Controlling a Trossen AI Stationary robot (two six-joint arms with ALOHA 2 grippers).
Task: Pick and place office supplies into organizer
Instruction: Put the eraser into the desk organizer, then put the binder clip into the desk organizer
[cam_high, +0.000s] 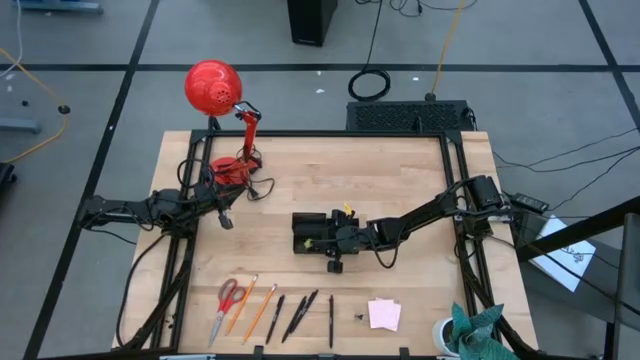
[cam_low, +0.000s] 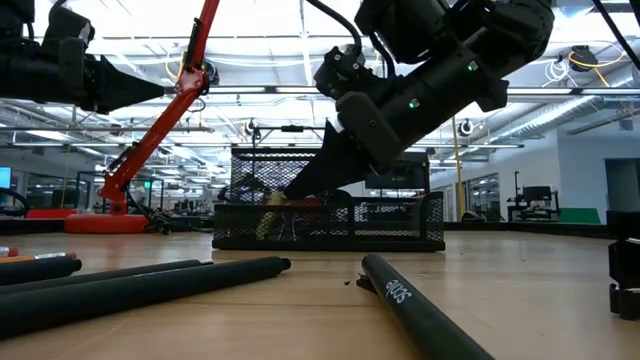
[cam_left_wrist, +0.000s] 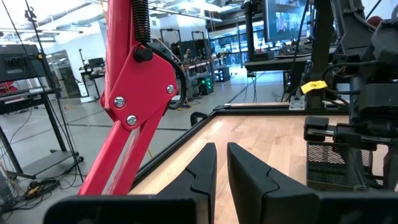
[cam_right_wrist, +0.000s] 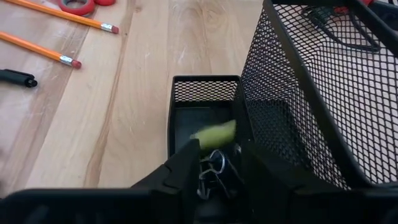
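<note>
The black mesh organizer (cam_high: 306, 222) stands at the table's middle. My right gripper (cam_right_wrist: 217, 158) hangs open, slanting down over a small low compartment (cam_right_wrist: 205, 90) of it. A blurred yellow-green piece (cam_right_wrist: 214, 133) is inside that compartment just past the fingertips, and wire binder-clip handles (cam_right_wrist: 211, 171) show between the fingers. Red-handled scissors (cam_high: 228, 297), orange pencils (cam_high: 252, 305), dark pens (cam_high: 300, 314), a tiny binder clip (cam_high: 360, 318) and a pink sticky-note pad (cam_high: 384, 314) lie along the near edge. My left gripper (cam_left_wrist: 221, 152) waits level at the table's left, shut on nothing. My right gripper has the yellow-green piece's end (cam_right_wrist: 198, 138) right at one fingertip (cam_right_wrist: 189, 149). I cannot tell whether they touch. The fingers come from the table's right, slanting down into the compartment.
A red desk lamp stands at the far left, with its base (cam_high: 232, 170) on the table and its head (cam_high: 213, 88) beyond the far edge. A cup with a green cloth (cam_high: 470, 335) sits at the near right corner. Bare wood lies between the organizer and the supplies.
</note>
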